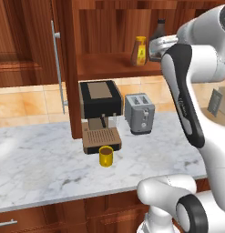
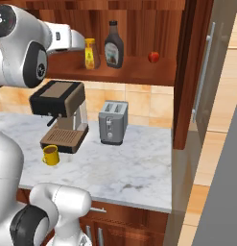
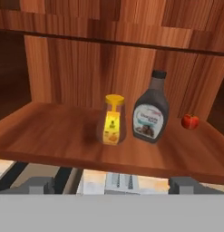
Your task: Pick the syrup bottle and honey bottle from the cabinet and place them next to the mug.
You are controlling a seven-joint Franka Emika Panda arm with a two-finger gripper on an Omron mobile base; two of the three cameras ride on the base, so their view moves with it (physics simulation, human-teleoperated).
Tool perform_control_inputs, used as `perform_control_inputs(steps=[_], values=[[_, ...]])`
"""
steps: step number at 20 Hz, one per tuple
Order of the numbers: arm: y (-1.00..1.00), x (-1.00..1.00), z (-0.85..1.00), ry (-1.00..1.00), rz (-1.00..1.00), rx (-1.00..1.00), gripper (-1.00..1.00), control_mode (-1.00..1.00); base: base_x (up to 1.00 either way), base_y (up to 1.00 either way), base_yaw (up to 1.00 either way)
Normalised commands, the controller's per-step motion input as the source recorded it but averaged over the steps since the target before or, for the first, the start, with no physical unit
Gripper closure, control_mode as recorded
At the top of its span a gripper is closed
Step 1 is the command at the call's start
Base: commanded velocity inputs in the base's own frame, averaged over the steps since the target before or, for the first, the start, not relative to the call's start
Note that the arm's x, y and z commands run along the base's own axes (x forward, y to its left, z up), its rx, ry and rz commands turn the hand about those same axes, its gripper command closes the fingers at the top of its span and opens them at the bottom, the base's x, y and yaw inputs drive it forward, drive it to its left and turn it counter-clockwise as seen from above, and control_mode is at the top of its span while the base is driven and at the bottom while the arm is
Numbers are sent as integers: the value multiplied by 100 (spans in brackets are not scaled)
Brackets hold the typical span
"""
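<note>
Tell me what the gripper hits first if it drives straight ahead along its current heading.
Probably the honey bottle: it stands nearly centred ahead of the gripper on the cabinet shelf, with the syrup bottle just right of that line. Depth is uncertain.

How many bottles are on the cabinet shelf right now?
2. The honey bottle stands mid-shelf; the syrup bottle stands just beside it, toward the small red fruit. None seems hidden.
</note>
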Motion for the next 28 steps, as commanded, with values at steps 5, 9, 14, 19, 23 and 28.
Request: perform_control_inputs(steps=[5, 9, 14, 19, 23, 28], values=[[0, 55, 0, -3, 0, 0, -100, -100, 0, 0, 0], [0, 37, -1, 0, 0, 0, -100, -100, 0, 0, 0], [0, 10, -3, 16, -5, 7, -100, -100, 0, 0, 0], [0, 1, -2, 23, -3, 2, -100, -100, 0, 0, 0], [1, 31, -15, 7, -2, 0, -100, -100, 0, 0, 0], [4, 55, -21, -6, 0, 0, -100, -100, 0, 0, 0]])
